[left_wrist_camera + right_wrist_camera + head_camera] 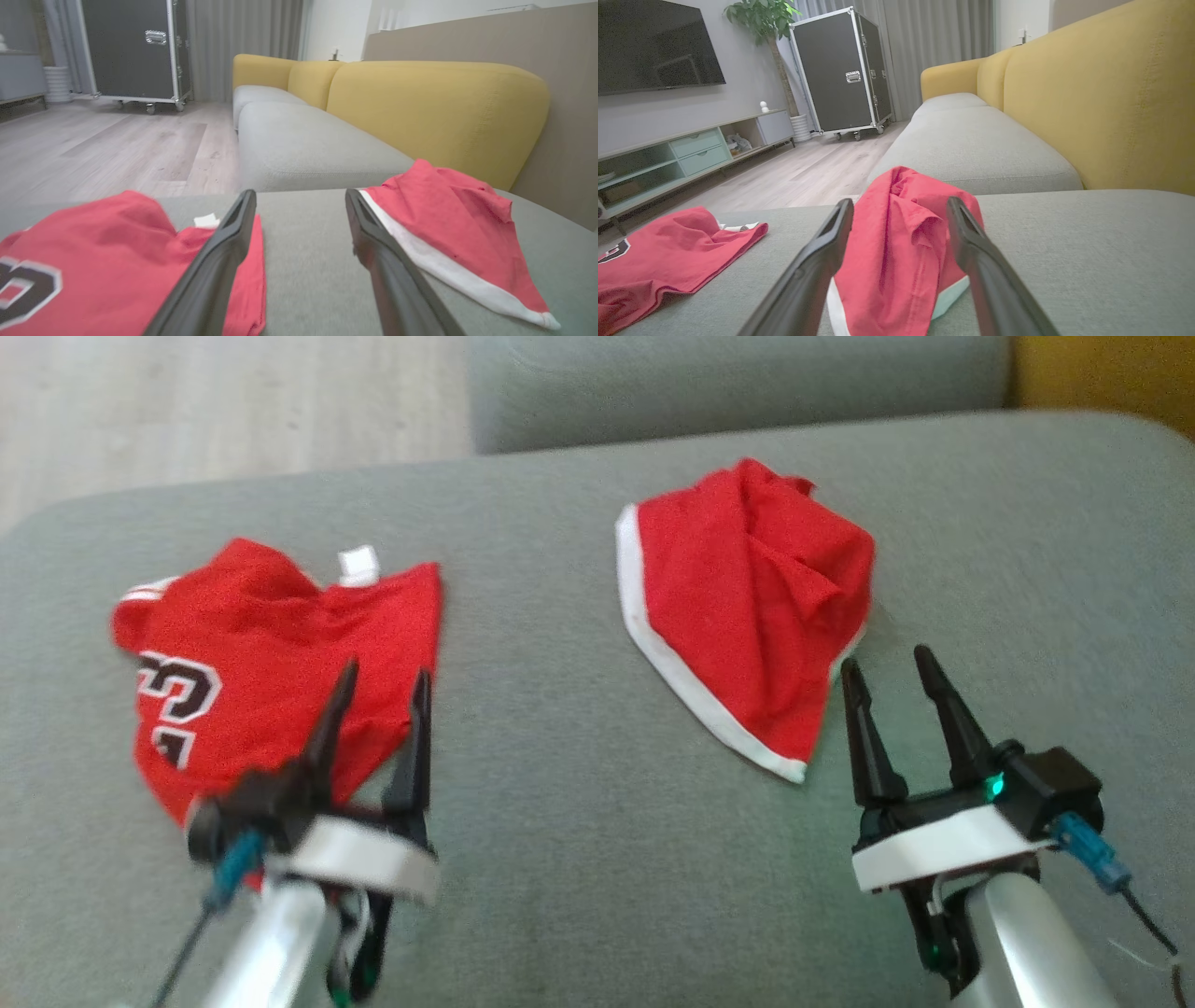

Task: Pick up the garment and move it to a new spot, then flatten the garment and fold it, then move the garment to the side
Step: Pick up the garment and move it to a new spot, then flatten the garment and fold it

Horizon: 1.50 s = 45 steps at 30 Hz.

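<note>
Both jaws wide open, nothing in either. Left gripper (386, 669) hangs over the right edge of the jersey (271, 644), which lies in a loose heap on the left of the cushion (541, 784), number patch showing. Right gripper (887, 658) sits just beside the near corner of the trimmed garment (747, 607), a crumpled red piece with a white border, well apart from the jersey.

Risks as I see them. In the left wrist view one finger (219, 252) lies right across the jersey's hem, so if I pull that arm away low, I reckon the tip could catch the cloth and drag it out of place. On the right, the folds are bunched, so a pinch at that corner may take one layer alone and the rest will trail and twist. Going too deep could nip the cushion cover too.
</note>
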Tool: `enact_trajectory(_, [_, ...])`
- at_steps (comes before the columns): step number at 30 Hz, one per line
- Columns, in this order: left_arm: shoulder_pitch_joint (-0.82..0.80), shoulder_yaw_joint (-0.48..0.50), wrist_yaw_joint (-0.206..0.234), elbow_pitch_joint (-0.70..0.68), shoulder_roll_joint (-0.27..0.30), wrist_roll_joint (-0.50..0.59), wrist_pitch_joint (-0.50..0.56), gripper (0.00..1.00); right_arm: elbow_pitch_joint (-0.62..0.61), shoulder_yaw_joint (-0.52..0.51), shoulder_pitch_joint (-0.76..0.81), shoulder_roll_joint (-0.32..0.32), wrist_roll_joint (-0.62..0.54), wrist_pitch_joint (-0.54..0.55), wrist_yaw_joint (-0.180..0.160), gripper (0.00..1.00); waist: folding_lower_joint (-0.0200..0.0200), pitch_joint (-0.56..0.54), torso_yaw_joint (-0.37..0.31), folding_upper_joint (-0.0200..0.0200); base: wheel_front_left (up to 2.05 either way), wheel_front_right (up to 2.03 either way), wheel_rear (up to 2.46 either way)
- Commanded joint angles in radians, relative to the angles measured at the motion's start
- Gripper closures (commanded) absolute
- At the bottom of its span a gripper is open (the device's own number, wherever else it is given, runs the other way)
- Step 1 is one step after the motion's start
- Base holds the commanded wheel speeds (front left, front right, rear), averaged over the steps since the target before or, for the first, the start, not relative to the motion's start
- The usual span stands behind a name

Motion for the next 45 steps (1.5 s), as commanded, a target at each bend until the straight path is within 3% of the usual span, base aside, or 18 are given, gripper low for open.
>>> enact_trajectory(1, [0.028, 0.068, 0.005, -0.056, -0.008, 0.020, -0.010, 0.00, -0.022, 0.026, -0.011, -0.002, -0.011, -0.006, -0.001, 0.00, 0.0003, -0.044, 0.049, 0.0000, 0.00, 0.00, 0.00])
enact_trajectory(11, [0.101, 0.153, -0.030, -0.102, -0.062, 0.093, -0.010, 0.00, 0.026, 0.049, -0.016, -0.002, -0.068, -0.006, -0.001, 0.00, 0.0003, -0.043, 0.077, 0.0000, 0.00, 0.00, 0.00])
enact_trajectory(22, [0.099, 0.190, -0.074, -0.088, -0.110, 0.141, -0.010, 0.00, 0.355, 0.120, -0.138, -0.002, -0.141, 0.047, -0.001, 0.00, 0.0003, -0.037, 0.092, 0.0000, 0.00, 0.00, 0.00])
enact_trajectory(35, [0.080, 0.225, -0.099, -0.068, -0.140, 0.158, -0.010, 0.00, 0.610, 0.154, -0.284, -0.002, -0.142, 0.166, -0.001, 0.02, 0.0003, 0.008, 0.130, 0.0000, 0.00, 0.00, 0.00])
enact_trajectory(37, [0.078, 0.234, -0.100, -0.066, -0.143, 0.160, -0.010, 0.00, 0.638, 0.167, -0.302, -0.002, -0.136, 0.178, -0.001, 0.98, 0.0003, 0.009, 0.123, 0.0000, 0.00, 0.00, 0.00])
enact_trajectory(45, [0.089, 0.261, -0.105, -0.065, -0.149, 0.179, -0.010, 0.00, 0.702, 0.102, -0.306, -0.002, -0.152, 0.147, -0.001, 1.00, 0.0003, -0.030, 0.056, 0.0000, 0.00, 0.00, 0.00])
